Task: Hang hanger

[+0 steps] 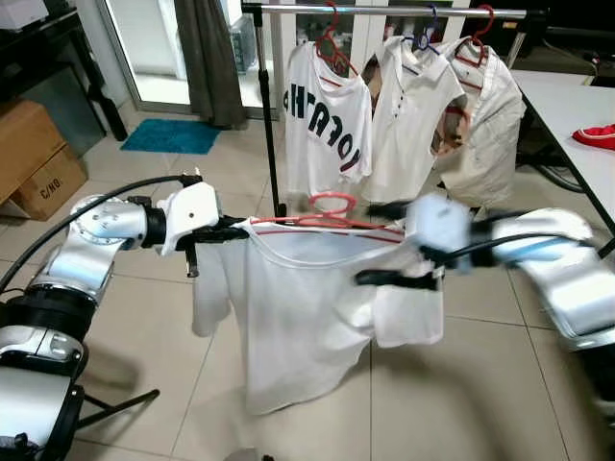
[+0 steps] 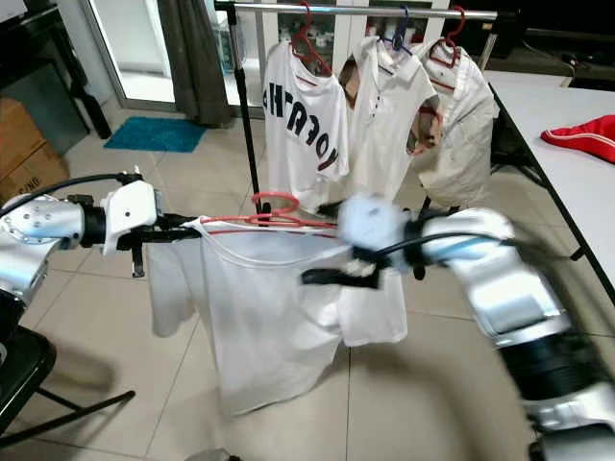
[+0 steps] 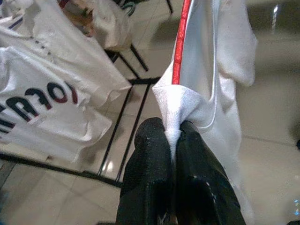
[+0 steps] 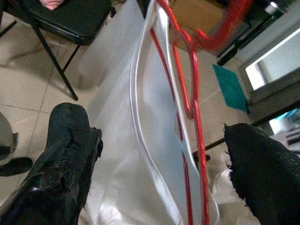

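Observation:
A white T-shirt (image 1: 298, 317) hangs on a red hanger (image 1: 332, 204) held level between my arms, in front of a clothes rack rail (image 1: 384, 10). My left gripper (image 1: 226, 232) is shut on the shirt's shoulder at the hanger's left end; the left wrist view shows its fingers (image 3: 154, 154) pinching the white cloth over the red bar (image 3: 180, 42). My right gripper (image 1: 389, 242), blurred, is open at the hanger's right end. In the right wrist view its fingers (image 4: 61, 154) stand wide apart around the shirt collar and the hanger (image 4: 192, 93).
Three white shirts (image 1: 327, 120) hang on the rack, whose black pole (image 1: 269, 115) stands just behind the hanger. A white table (image 1: 567, 106) with a red garment (image 1: 598, 134) is on the right. Cardboard boxes (image 1: 34, 158), a blue mat (image 1: 171, 136) and a black chair (image 4: 70, 18) lie left.

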Robot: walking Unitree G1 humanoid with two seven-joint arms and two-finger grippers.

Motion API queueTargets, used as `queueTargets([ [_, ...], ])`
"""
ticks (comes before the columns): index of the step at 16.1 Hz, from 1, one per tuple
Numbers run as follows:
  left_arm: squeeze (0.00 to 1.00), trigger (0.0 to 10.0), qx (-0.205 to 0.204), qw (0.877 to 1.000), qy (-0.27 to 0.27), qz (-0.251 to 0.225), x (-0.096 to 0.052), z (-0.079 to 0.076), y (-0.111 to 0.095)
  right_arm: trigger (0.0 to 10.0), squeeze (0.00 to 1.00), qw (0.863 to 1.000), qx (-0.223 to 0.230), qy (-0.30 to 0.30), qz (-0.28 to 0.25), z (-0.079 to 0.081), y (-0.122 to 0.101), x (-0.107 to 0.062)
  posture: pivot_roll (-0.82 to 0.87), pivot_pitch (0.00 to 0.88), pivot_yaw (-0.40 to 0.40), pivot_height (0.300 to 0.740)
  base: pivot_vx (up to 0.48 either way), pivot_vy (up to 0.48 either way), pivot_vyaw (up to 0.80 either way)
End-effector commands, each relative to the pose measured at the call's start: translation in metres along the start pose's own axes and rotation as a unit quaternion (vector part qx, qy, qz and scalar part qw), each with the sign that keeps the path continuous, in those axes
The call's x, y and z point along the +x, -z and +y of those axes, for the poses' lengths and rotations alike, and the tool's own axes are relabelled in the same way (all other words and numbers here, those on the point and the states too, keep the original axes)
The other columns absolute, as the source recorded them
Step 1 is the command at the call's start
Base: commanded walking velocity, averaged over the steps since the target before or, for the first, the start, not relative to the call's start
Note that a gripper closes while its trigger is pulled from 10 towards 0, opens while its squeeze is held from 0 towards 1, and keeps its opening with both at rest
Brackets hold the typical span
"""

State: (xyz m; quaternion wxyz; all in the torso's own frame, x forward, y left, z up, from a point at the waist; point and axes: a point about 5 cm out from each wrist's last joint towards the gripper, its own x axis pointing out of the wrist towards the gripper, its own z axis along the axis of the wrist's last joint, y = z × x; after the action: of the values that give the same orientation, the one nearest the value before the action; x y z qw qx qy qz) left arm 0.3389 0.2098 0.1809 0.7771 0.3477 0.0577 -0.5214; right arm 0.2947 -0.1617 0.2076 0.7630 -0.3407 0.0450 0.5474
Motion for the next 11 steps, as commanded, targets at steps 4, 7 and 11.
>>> queueTargets([
  [4,0.00,0.0,-0.012,0.999,0.023,-0.047,-0.008,-0.001,-0.010,10.0,0.00,1.000,0.022,-0.003,-0.016,-0.006,-0.006,0.002,-0.15,0.000,0.016,0.740,0.000,0.000,0.00],
  [7,0.00,0.0,-0.011,0.997,0.047,-0.056,-0.008,-0.007,-0.013,3.8,0.00,0.995,0.073,-0.006,-0.071,-0.002,-0.016,0.035,-0.13,0.000,0.008,0.740,0.000,0.000,0.00],
  [11,0.00,0.0,-0.017,0.997,0.049,-0.050,-0.013,-0.008,-0.013,0.0,0.00,0.993,0.075,-0.029,-0.084,0.002,-0.020,0.045,-0.12,0.000,0.003,0.740,0.000,0.000,0.00],
])
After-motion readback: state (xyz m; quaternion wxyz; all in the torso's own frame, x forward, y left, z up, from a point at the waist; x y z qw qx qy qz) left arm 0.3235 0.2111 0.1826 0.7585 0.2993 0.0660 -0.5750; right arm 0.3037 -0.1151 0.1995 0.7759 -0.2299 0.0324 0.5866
